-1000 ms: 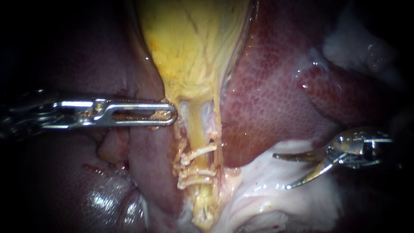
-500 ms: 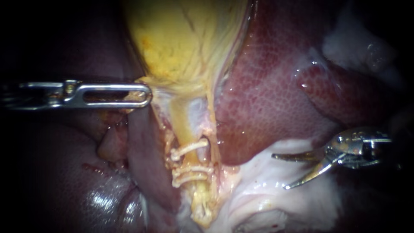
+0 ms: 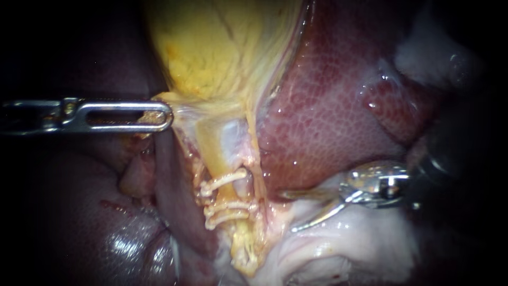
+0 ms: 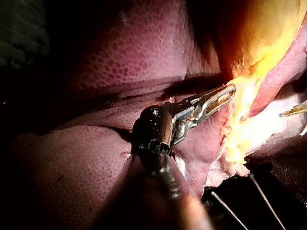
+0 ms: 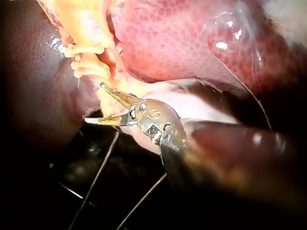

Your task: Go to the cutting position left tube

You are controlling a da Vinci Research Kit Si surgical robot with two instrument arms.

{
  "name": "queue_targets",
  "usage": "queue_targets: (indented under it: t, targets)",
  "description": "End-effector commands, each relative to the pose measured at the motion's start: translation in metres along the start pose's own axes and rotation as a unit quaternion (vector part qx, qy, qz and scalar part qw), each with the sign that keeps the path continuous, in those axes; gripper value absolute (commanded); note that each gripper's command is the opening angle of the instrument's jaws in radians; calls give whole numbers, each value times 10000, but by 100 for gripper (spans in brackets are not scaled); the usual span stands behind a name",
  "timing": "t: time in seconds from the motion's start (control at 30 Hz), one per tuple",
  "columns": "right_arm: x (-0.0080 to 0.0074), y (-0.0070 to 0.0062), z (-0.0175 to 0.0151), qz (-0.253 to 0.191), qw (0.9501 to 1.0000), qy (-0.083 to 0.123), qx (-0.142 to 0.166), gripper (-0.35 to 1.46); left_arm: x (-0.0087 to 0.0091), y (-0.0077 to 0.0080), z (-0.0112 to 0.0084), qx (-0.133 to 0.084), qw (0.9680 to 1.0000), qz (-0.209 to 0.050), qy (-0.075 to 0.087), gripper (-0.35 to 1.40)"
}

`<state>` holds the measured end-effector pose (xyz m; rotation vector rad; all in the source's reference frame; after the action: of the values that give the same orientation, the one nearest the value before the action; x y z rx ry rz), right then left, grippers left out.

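Change, left instrument: we see its tip further toward the left of the frame than half a second ago. The lower edge of the gallbladder has gone with it, so the strands beneath are drawn out more to the left.
Change, right instrument: it has come in from the right edge toward the centre. Its tips now lie near the clips; before they were well apart from them.
Hand of the left instrument: two long slotted jaws pressed together on yellow tissue at the gallbladder's lower edge, pinching it. The left wrist view shows the same grip at the tip of the left instrument.
Hand of the right instrument: two curved, pointed jaws spread wide, holding nothing. The upper tip lies along the lower rim of the liver, the lower tip over white tissue.
Left tube: a yellow band at the centre of the frame, running from the gallbladder down and slightly right, with a paler strand just to its right.
Clips, counted: three white ones across the tube, one higher and two close together below it, with a bare stretch between. We cannot tell whether the pale ridges further down are more.
Instruments, counted: two.
Right wrist view: the spread jaws of the right instrument point toward the clips. The nearer tip is just beside the yellow tissue under them, and we cannot tell whether it touches.
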<state>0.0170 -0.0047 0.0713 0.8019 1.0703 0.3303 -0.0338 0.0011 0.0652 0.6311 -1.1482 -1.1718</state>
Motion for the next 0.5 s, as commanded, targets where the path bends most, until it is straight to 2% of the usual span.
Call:
queue_targets:
  t: [0.03, 0.23, 0.33, 0.5]
  targets:
    - [-4, 5, 7, 44, 10000, -8, 29, 143, 1, 1, 1, -1, 10000, 1, 0, -35]
    - [-29, 39, 43, 217, 9998, -36, 13, 143, 1, 0, 1, -5, 10000, 1, -3, -35]
    - [-33, 52, 55, 266, 9996, -36, -8, 143, 2, -1, 2, -7, 10000, 2, -4, -35]
    - [-32, 63, 62, 305, 9995, -29, -34, 143, 2, -1, 2, -9, 10000, 2, -6, -35]
